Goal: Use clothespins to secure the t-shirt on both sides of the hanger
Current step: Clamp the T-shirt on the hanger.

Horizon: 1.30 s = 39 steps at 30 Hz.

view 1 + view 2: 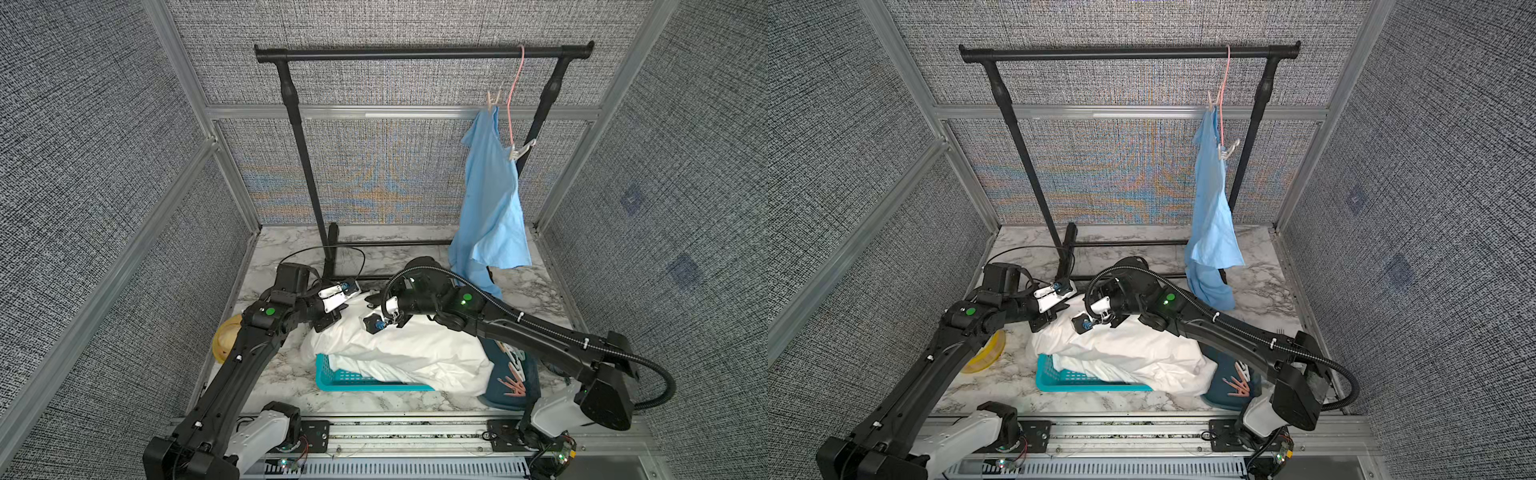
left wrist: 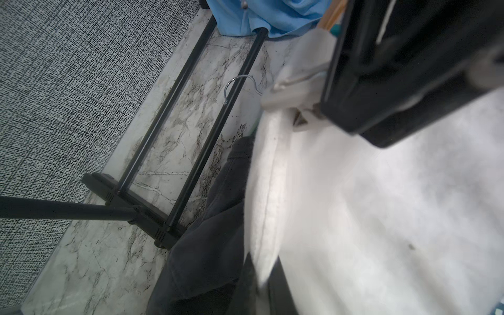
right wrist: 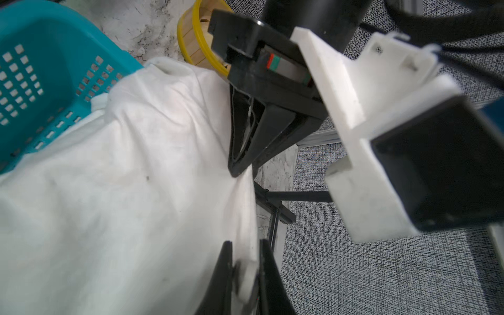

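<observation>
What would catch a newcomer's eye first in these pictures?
Probably the blue t-shirt, hanging from a pink hanger at the right end of the black rack at the back and pinned with clothespins. Next comes the white garment heaped over a teal basket in the front middle, with the left end effector pinching its edge and the right end effector holding a clothespin there.

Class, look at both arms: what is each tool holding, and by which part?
The left tool grips the white t-shirt by its edge, on the seamed border; the right tool holds a clothespin nearby.
</observation>
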Each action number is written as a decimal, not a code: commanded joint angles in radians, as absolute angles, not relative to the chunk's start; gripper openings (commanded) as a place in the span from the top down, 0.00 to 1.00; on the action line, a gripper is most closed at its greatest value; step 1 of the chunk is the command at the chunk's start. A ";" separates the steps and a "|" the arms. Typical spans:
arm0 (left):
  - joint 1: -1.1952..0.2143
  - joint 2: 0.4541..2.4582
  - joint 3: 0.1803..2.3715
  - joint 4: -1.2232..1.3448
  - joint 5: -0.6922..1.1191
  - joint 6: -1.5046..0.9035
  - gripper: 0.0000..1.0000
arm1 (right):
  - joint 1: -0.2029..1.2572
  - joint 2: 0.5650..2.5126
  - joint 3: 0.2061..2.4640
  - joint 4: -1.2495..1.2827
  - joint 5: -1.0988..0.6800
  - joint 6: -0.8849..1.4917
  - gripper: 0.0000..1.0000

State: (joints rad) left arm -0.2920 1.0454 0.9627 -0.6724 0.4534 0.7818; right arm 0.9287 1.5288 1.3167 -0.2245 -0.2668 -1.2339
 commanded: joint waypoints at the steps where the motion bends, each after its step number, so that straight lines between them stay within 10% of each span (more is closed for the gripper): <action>1: -0.291 1.040 0.966 -0.641 0.523 0.761 1.00 | 0.924 1.546 1.341 -0.286 -0.324 -1.200 1.00; 21: -0.288 0.993 0.940 -0.565 0.537 0.732 1.00 | 0.882 1.566 1.373 -0.348 -0.312 -1.161 1.00; 29: -0.289 1.006 0.925 -0.578 0.497 0.784 1.00 | 0.894 1.555 1.423 -0.333 -0.334 -1.107 0.41; 39: -0.289 0.980 0.897 -0.467 0.420 0.759 1.00 | 0.934 1.459 1.464 -0.391 -0.295 -1.099 0.22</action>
State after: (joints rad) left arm -0.2909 0.9924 0.9035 -0.5747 0.4389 0.7853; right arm 0.9234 1.4990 1.4738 -0.3691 -0.3168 -1.1088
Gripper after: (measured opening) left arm 0.082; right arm 0.774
